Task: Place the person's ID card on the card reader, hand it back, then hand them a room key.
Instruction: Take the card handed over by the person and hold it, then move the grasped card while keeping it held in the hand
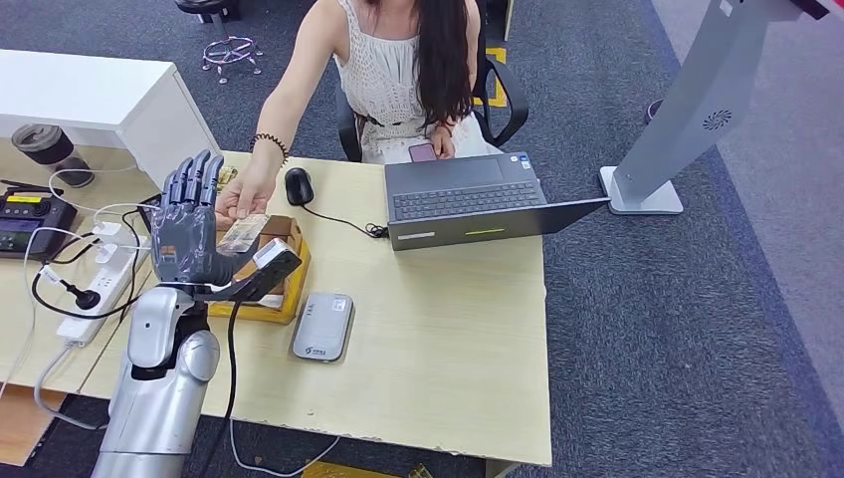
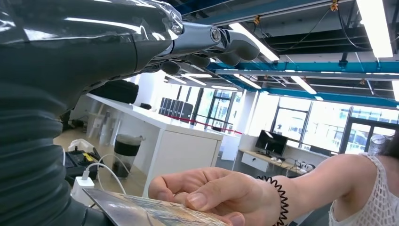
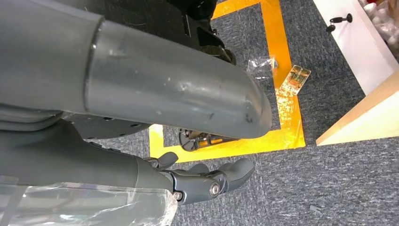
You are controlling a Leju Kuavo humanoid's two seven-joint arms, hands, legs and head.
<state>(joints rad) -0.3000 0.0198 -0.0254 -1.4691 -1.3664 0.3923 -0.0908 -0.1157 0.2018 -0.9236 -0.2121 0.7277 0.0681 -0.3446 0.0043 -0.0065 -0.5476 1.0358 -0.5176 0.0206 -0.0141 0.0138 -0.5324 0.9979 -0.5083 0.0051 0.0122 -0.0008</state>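
left robot hand [image 1: 191, 224], fingers spread, empty beside the person's hand [image 1: 239, 199] holding a flat glossy card [image 1: 242, 235].

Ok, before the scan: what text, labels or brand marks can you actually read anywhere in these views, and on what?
No text is legible.
Card reader: a small mark near one end, too small to read.
ID card, held by the person's hand at the left hand: print blurred.
Laptop: corner sticker, unreadable.
Black device with a yellow label: unreadable.
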